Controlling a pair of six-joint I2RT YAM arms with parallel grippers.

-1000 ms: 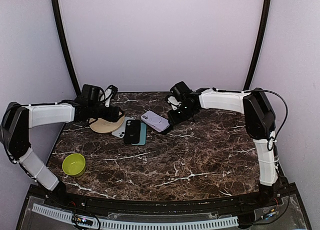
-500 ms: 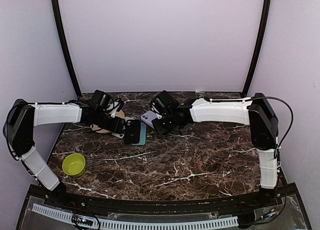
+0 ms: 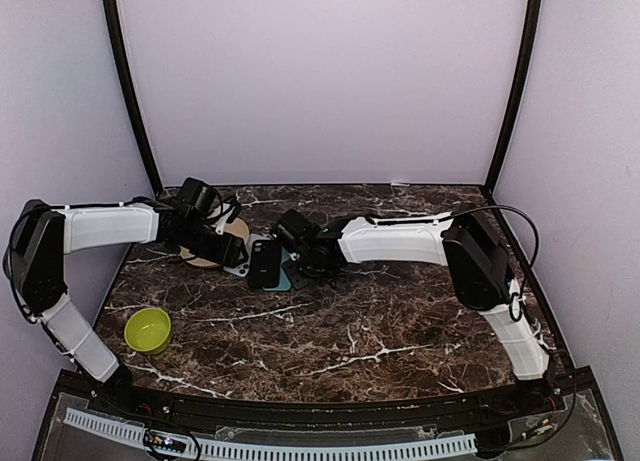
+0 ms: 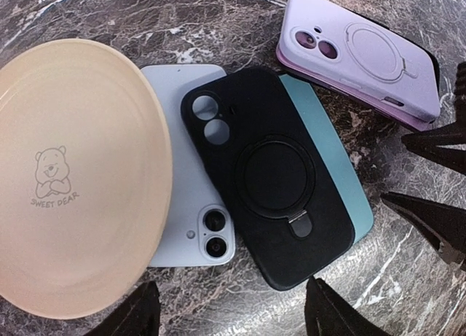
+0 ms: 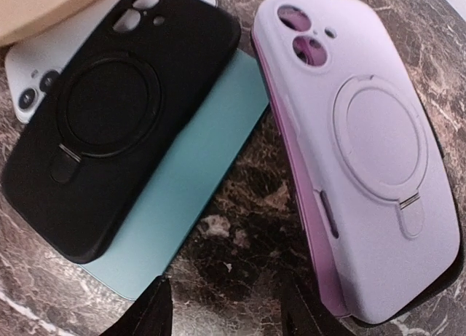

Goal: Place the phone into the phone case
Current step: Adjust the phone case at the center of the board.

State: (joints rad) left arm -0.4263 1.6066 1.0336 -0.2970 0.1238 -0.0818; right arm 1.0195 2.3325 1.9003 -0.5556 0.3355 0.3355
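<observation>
Jaws spread on both, left gripper point(image 4: 231, 301) over black case point(image 4: 273, 179), right gripper point(image 5: 222, 303) by lilac case point(image 5: 364, 146), teal phone point(image 4: 329, 148), perhaps, beneath

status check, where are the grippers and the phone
Left gripper open, empty, above black case. Right gripper open, empty, near lilac case. Pale phone lying flat, partly under plate and black case.

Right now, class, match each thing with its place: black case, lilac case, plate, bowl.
Things:
1 black case
2 lilac case
3 plate
4 bowl

Places:
A alone near the left front of the table
B overlapping an edge of the white phone
C on the teal slab
D over a pink-edged layer

Pairs: 1-C, 2-D, 3-B, 4-A.
</observation>
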